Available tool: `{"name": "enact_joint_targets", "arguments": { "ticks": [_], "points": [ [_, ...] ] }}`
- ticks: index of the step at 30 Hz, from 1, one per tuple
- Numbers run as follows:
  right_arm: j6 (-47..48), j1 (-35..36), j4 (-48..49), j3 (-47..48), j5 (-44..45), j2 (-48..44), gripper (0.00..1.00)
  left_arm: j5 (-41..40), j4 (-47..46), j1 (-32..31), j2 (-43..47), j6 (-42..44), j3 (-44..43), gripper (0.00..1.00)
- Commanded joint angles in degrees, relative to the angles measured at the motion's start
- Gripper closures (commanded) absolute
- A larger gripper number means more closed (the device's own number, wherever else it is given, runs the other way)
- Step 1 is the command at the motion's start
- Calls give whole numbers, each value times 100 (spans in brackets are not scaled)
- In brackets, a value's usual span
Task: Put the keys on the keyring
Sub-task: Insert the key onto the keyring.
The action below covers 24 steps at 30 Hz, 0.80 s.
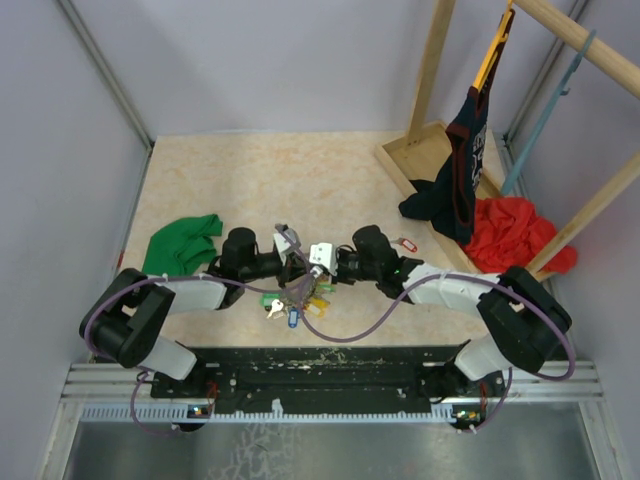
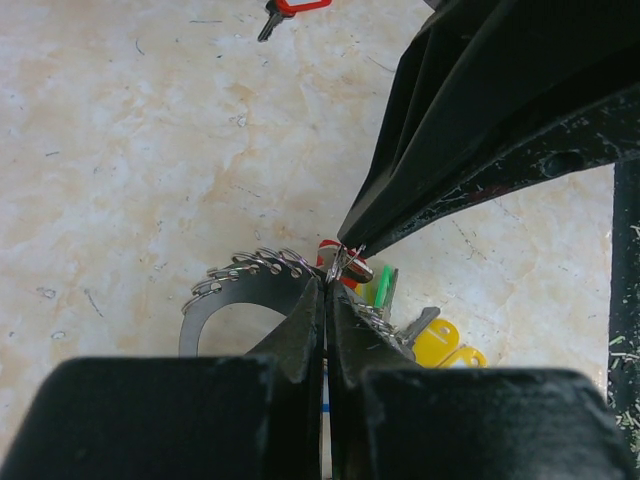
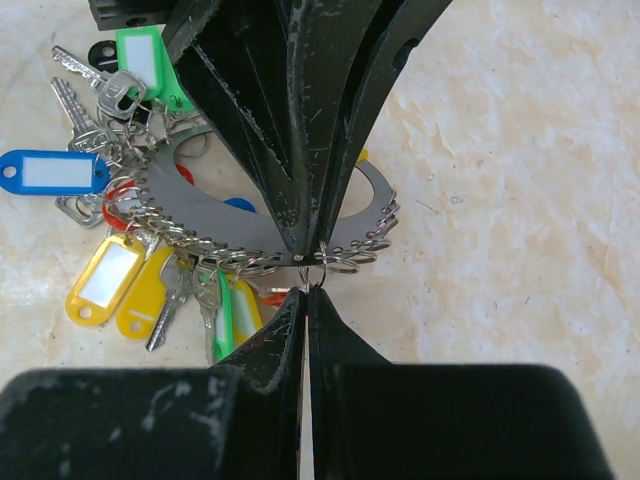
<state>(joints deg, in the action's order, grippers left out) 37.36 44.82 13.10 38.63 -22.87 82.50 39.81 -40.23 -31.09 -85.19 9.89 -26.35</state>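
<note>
1. The keyring (image 3: 250,228), a flat grey band, sits at the near middle of the table (image 1: 300,170). A bunch of green, yellow and blue tagged keys (image 3: 105,283) hangs from it.
2. A loose red-tagged key (image 1: 404,243) lies apart, beside the right arm.
3. The left gripper (image 2: 325,297) is clamped on the keyring's edge.
4. The right gripper (image 3: 305,298) meets it tip to tip, pinched on a small wire loop (image 3: 320,266).
5. A green cloth (image 1: 180,245) lies far left and a red cloth (image 1: 515,235) far right.
</note>
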Motion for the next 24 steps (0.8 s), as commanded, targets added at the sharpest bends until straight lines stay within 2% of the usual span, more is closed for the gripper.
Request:
{"name": "enact_joint_targets", "arguments": {
  "ticks": [1,13,17,24],
  "points": [
    [69,147,177,-98,111,-179,100,-73,-286,43,101,-342,-187,100],
    [49,220,537,-331,473,-147,100,-324,-802,155,241,-1067,44,100],
    [-37,225,703,-366,499,-138,100,-525,-1371,156,250,-1537,270,100],
    [-68,234,806,-341,548,-377,100,-972,-2898,152,168,-2706,880,100]
  ]
}}
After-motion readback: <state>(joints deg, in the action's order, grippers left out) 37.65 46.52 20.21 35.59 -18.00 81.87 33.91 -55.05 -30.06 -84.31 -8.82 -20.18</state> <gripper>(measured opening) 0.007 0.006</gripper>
